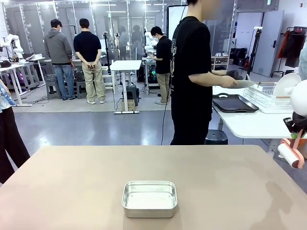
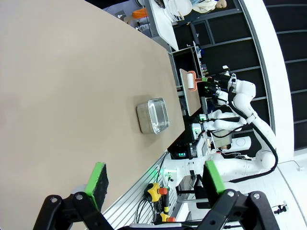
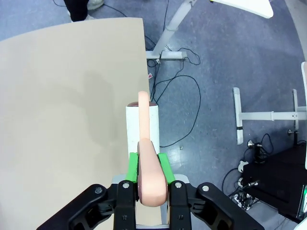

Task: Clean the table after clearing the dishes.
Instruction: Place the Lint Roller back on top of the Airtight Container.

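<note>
The table (image 1: 72, 187) lies bare across the near half of the front view, apart from a small rectangular steel pan (image 1: 149, 198) left near its near edge, about the middle. The dishes have been taken off it: a white plate (image 1: 242, 84) is held by the person (image 1: 192, 72) over a dark tray (image 1: 234, 103) on the white side table (image 1: 254, 124) at the far right.

The right gripper (image 3: 147, 165) is closed on the pink handle of a lint roller (image 3: 142, 129), the white roll being held beyond the table's right edge, seemingly over the floor. The left gripper (image 2: 153, 184) is spread wide with nothing between its pads, above the table's left part.

For the cleaning, the roll should be brought in over the top and laid flat, so that its full width bears evenly. Strokes are best run in overlapping lanes, and the pan steered round or moved first by the free gripper.
</note>
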`<state>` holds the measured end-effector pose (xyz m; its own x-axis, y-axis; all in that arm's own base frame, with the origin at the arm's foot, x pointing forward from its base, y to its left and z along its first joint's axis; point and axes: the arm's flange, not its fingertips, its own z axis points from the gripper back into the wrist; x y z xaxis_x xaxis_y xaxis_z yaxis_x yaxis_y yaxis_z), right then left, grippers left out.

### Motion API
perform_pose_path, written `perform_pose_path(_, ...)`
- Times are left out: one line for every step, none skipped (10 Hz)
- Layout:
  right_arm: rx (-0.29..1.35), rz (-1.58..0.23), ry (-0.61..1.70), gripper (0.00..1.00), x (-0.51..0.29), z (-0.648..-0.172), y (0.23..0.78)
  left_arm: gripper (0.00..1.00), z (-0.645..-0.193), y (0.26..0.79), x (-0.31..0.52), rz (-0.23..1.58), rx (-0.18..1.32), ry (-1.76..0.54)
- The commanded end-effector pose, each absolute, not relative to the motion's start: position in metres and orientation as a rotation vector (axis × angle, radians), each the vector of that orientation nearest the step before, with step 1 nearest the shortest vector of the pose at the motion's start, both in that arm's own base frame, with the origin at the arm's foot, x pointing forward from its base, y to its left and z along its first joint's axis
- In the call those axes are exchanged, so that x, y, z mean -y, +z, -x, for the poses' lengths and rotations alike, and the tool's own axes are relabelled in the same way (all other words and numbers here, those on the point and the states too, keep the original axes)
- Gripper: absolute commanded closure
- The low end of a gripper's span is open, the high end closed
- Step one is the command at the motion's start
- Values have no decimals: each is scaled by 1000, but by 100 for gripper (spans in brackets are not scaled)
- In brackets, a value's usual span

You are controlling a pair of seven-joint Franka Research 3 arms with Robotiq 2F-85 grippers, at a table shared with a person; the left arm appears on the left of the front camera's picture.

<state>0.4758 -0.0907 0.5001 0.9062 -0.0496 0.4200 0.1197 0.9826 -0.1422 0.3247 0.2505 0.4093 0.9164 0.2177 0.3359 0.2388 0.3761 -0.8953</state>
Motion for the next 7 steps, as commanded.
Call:
perform_pose_path(440, 173, -87, 79, 90, -474, 501, 0, -322, 413, -251, 1190, 430, -1)
perform_pose_path(440, 173, -87, 79, 90, -474, 501, 0, -322, 413, -251, 1190, 430, -1)
perform_pose_path(440, 173, -87, 79, 90, -474, 501, 0, -322, 413, -251, 1190, 430, -1)
perform_pose_path(428, 167, -88, 79, 91, -476, 500, 0, -322, 413, -251, 1190, 430, -1)
perform_pose_path(498, 168, 34, 79, 73, -473, 513, 0, -322, 413, -251, 1190, 430, -1)
perform_pose_path(545, 162, 112, 79, 52, -470, 526, 0, -322, 413, -251, 1190, 430, -1)
perform_pose_path(590, 150, 207, 79, 32, -465, 541, 0, -322, 413, -251, 1190, 430, -1)
